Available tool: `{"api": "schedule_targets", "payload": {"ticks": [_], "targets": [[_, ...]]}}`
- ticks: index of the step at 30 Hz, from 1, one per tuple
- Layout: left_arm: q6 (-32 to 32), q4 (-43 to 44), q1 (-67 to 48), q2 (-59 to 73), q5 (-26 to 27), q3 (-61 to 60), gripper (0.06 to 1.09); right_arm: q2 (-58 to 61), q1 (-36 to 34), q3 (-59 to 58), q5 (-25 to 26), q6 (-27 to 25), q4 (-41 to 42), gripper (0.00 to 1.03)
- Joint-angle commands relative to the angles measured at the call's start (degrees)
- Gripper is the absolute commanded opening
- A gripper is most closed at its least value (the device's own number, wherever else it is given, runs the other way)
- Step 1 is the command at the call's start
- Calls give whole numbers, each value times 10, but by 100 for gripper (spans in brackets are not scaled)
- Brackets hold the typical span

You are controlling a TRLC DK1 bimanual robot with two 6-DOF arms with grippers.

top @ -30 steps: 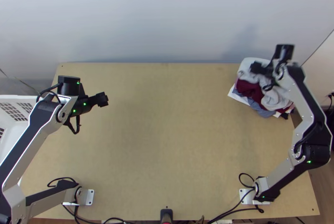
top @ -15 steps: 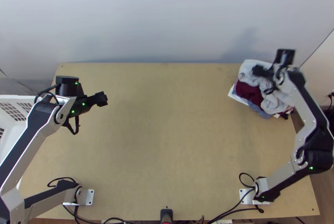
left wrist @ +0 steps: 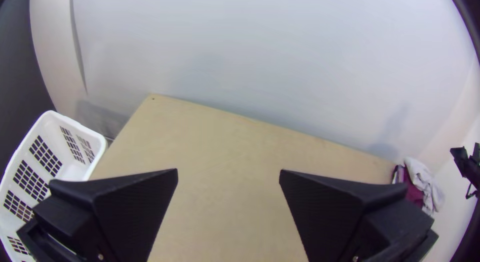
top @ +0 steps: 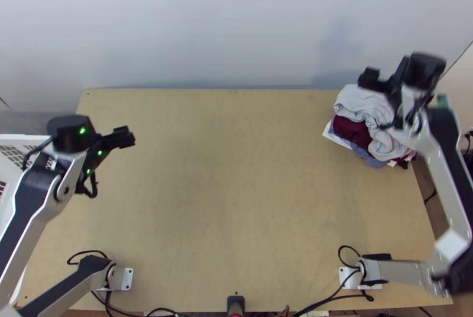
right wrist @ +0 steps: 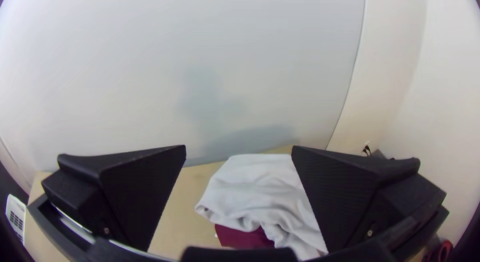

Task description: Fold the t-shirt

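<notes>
At the table's far right corner in the top view lies a bunched pile of cloth: light grey cloth (top: 362, 104) on top, dark red cloth (top: 350, 129) and blue cloth at its edge. My right gripper (top: 368, 79) is over the pile's far side; in the right wrist view the same right gripper (right wrist: 239, 157) stands open, with the grey cloth (right wrist: 255, 187) beyond its fingers. My left gripper (top: 125, 137) is over the table's left part; in the left wrist view the left gripper (left wrist: 229, 177) is open and holds nothing.
A white basket (left wrist: 97, 147) stands beyond the table's left edge. The wooden table (top: 236, 199) spreads between the arms, with a wall (top: 236, 27) behind its far edge. Cables (top: 322, 302) lie along the near edge.
My left gripper has shifted a little to the left. The right arm has swung outward, its gripper moving toward the far side and the wall. The cloth pile looks nearly the same.
</notes>
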Motion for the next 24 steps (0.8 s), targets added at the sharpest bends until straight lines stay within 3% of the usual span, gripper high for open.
{"api": "schedule_targets", "payload": {"ticks": [1,6,9,15,21,24], "targets": [[62,78,18,-125,-56,-127,105,-183,89,-273,47,-30,129,98],[142,229,54,-294,-59,-332,105,-306,112,-463,62,-48,214,98],[159,233,64,-381,-54,-409,104,-359,112,-545,78,-62,239,98],[162,235,71,-524,-50,-509,105,-499,148,-723,105,-172,375,98],[171,302,77,-577,-49,-599,104,-636,157,-818,109,-200,332,98],[131,284,70,-549,-47,-607,105,-728,158,-828,116,-187,281,98]]}}
